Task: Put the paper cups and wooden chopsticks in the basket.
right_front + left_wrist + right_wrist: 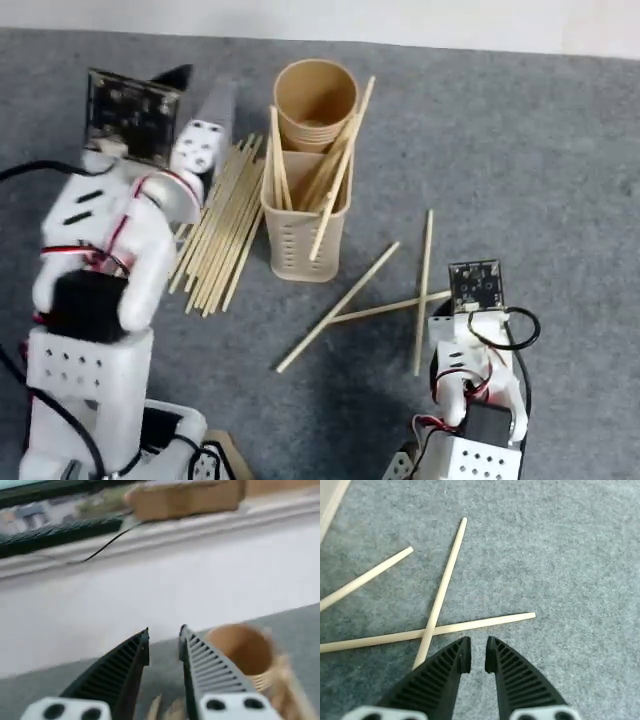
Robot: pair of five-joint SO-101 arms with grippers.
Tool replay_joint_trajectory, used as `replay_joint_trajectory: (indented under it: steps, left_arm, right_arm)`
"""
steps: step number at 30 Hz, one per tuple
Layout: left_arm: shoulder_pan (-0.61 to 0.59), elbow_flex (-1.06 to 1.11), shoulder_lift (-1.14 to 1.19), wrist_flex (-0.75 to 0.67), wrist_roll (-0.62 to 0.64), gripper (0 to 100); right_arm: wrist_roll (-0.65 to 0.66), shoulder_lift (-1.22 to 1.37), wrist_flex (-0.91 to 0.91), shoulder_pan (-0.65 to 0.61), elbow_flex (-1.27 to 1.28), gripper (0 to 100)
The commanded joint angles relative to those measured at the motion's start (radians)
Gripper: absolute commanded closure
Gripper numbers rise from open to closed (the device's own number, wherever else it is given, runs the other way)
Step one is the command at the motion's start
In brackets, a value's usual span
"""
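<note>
A beige basket [298,245] stands mid-table with stacked paper cups [316,92] and several wooden chopsticks [335,180] in it. A pile of chopsticks [220,225] lies on the carpet beside the basket, under the left arm. My left gripper [164,634] hangs raised next to the top paper cup [239,649], slightly open with nothing between its fingers; from above, the left gripper [200,88] sits beside the cups. Three loose chopsticks [340,305] lie crossed on the carpet. My right gripper [477,647] hovers just short of two crossed chopsticks [444,582], its fingers a narrow gap apart and empty.
Grey carpet [540,150] covers the table, with free room at the far right. The right arm's base [475,420] sits at the near right edge, the left arm's base [90,380] at the near left. A pale wall and ledge [165,575] lie beyond the table.
</note>
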Motion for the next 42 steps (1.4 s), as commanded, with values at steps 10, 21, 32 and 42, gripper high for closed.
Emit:
replay_joint_trajectory:
  steps: [10, 21, 32, 42]
  left_arm:
    - [-0.326, -0.047, 0.627, 0.364, -0.227, 89]
    - [-0.375, -0.533, 1.185, 0.503, -0.336, 79]
    - [-0.381, -1.153, 1.712, 0.692, -0.365, 79]
    - [-0.384, -1.600, 2.058, 0.867, -0.370, 95]
  right_arm:
    - [0.008, -0.010, -0.013, -0.007, 0.130, 93.2]
    - [0.009, -0.010, -0.013, -0.007, 0.130, 93.2]
    - [0.009, -0.010, -0.013, -0.007, 0.130, 93.2]
    - [0.009, -0.010, -0.013, -0.007, 0.130, 93.2]
